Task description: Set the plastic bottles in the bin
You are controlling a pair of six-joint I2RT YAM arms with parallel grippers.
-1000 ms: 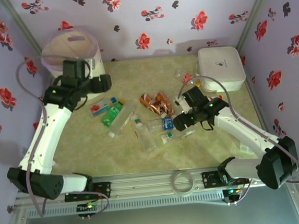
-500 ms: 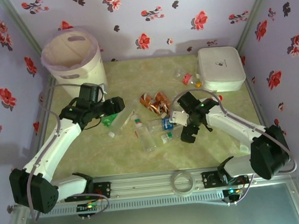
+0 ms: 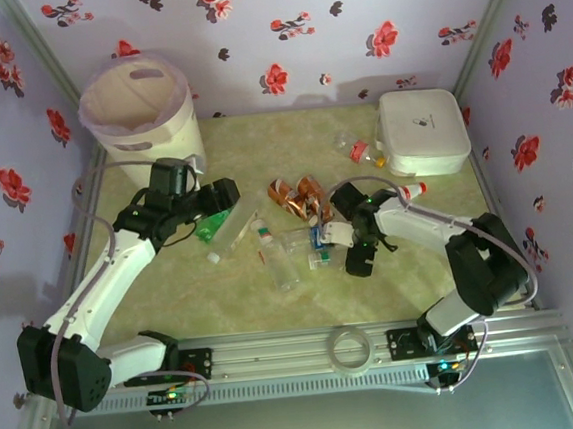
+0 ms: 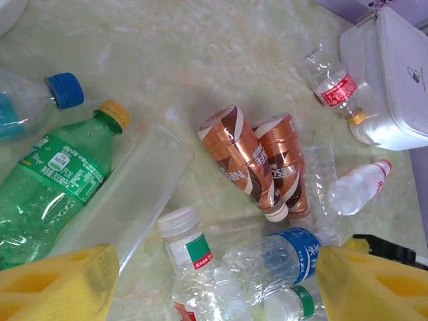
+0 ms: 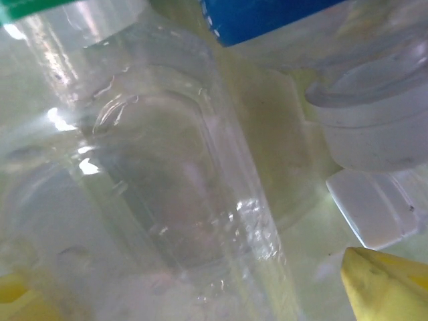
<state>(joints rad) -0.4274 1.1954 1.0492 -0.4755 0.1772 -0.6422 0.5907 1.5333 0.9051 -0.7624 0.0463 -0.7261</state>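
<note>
1. Since a second ago, the left arm (image 3: 112, 280) has swung away from the bin (image 3: 142, 117) and come down left of centre, still above the surface (image 3: 225, 310). The right arm (image 3: 438, 226) has folded its elbow in and tipped its wrist downward.
2. Closest to the front edge, the right end effector (image 3: 347, 247) points down right of centre. Its yellow pads (image 5: 384, 287) stand wide apart with a clear bottle (image 5: 174, 167) lying between them. Bare surface shows beside the right pad, so it is open and grips nothing.
3. Just left of it lie a blue-labelled bottle (image 3: 317, 237) and a white-capped bottle (image 3: 276, 261), close together.
4. The left end effector (image 3: 217, 197) hangs above the green bottle (image 3: 214, 224), its fingers (image 4: 60, 284) spread wide and holding nothing.
5. A flat clear bottle (image 4: 127, 194) lies against the green one, and a blue-capped bottle (image 4: 40, 100) lies on the green bottle's other side.
6. Two copper-brown bottles (image 3: 300, 198) lie side by side, touching, at the middle of the surface.
7. A red-capped bottle (image 3: 412, 191) lies toward the right edge. A red-labelled bottle (image 3: 358, 148) lies just beside the white box (image 3: 422, 132) in the far right corner.
8. The bin stands upright in the far left corner, close to the blue-capped bottle on the surface.
</note>
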